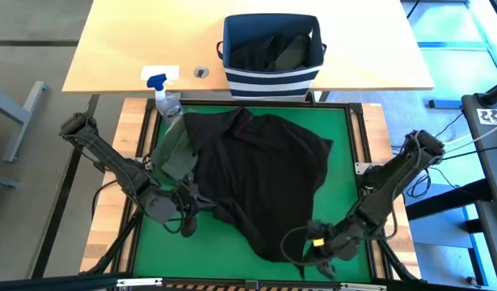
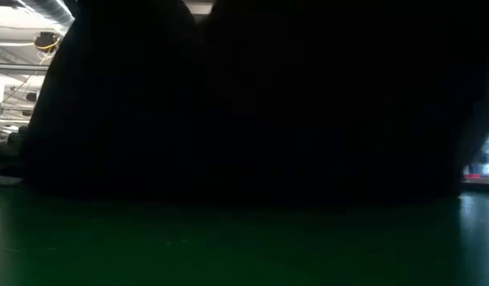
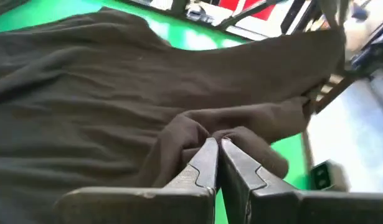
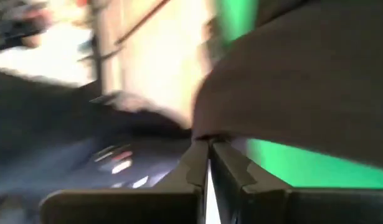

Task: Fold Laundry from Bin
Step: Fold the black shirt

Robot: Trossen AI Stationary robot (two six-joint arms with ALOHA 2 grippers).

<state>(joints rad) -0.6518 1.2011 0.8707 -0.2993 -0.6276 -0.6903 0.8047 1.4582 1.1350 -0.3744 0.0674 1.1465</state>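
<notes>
Black garment (image 1: 264, 182) spread on green mat (image 1: 337, 129), left gripper (image 3: 217, 144) pinching its edge, right gripper (image 4: 208, 144) clamped on its corner, bin (image 1: 272, 77) behind

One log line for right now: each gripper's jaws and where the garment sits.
left gripper: jaws shut on black cloth garment | right gripper: jaws shut at garment's edge | garment: spread on green mat
</notes>
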